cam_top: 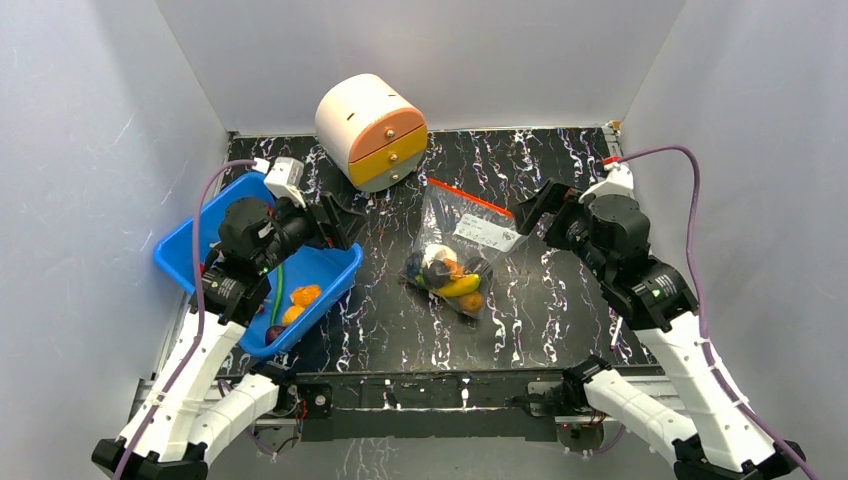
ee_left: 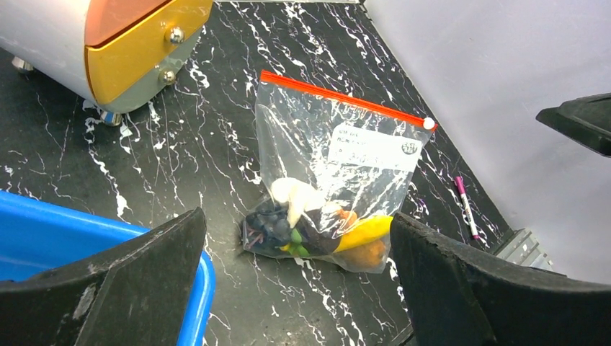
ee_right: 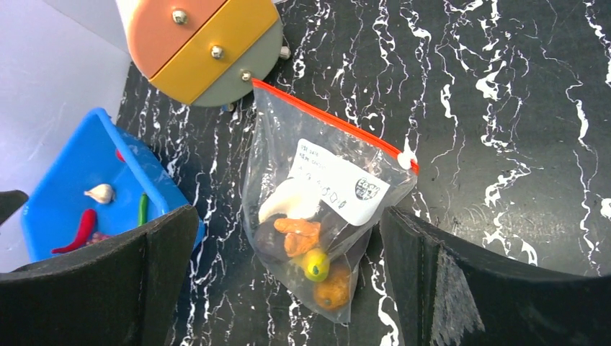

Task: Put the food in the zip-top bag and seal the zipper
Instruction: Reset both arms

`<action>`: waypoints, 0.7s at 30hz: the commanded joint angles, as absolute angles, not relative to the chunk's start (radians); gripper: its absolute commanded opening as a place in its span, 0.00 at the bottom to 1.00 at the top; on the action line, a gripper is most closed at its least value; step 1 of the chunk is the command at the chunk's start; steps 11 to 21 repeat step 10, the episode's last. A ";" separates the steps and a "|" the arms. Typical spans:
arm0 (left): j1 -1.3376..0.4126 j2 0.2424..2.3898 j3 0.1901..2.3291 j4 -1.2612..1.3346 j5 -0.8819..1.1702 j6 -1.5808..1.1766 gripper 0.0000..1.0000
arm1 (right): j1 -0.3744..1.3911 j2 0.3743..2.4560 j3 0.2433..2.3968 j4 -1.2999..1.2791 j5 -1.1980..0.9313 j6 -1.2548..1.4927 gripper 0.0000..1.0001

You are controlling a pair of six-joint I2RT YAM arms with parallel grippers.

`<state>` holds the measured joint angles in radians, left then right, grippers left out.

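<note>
We are looking at the zip-top bag (cam_top: 462,235) lying flat on the black marbled table (cam_top: 560,300), roughly in the middle, between the two arms and just near of the round drawer unit (cam_top: 370,130). Its zipper (cam_top: 470,197) is running along the far edge, and the small white slider (ee_left: 429,124) is sitting at the strip's right end. The strip is looking straight and flat, though we cannot tell whether the seal is fully pressed. A yellow banana (ee_left: 364,232), dark grapes (ee_left: 270,229), a white garlic (ee_left: 295,196) and an orange fruit (ee_right: 333,290) are bunching at the bag's near end, below the white label (ee_right: 339,182). More food is lying in the blue bin (cam_top: 180,250) at the left: a garlic bulb (ee_right: 101,192), a red chili (ee_right: 79,231), a green piece (ee_right: 143,209) and orange pieces (cam_top: 303,296). The left gripper (cam_top: 338,220) is hovering over the bin's far right corner with its fingers spread wide and holding nothing. The right gripper (cam_top: 540,207) is hanging just right of the zipper's slider end, also spread wide and empty. We are judging the film to be thin, limp and slick, so it is likely to crumple and slide on the smooth tabletop. The toys are weighing down only the near end. The stiffer zipper strip is offering the surest hold, pinched near one end while the other gripper is working the slider, whereas the small toys are likely light and apt to roll.
</note>
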<state>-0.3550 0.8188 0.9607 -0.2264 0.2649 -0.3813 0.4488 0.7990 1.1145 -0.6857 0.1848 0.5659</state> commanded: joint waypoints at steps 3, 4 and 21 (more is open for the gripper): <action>-0.350 0.798 0.948 -0.248 0.264 -0.409 0.98 | 0.445 0.752 1.112 -0.649 0.191 0.607 0.98; -0.350 0.798 0.947 -0.249 0.259 -0.410 0.98 | 0.444 0.749 1.109 -0.650 0.190 0.607 0.98; -0.351 0.794 0.935 -0.242 0.250 -0.406 0.98 | 0.444 0.743 1.103 -0.655 0.185 0.607 0.98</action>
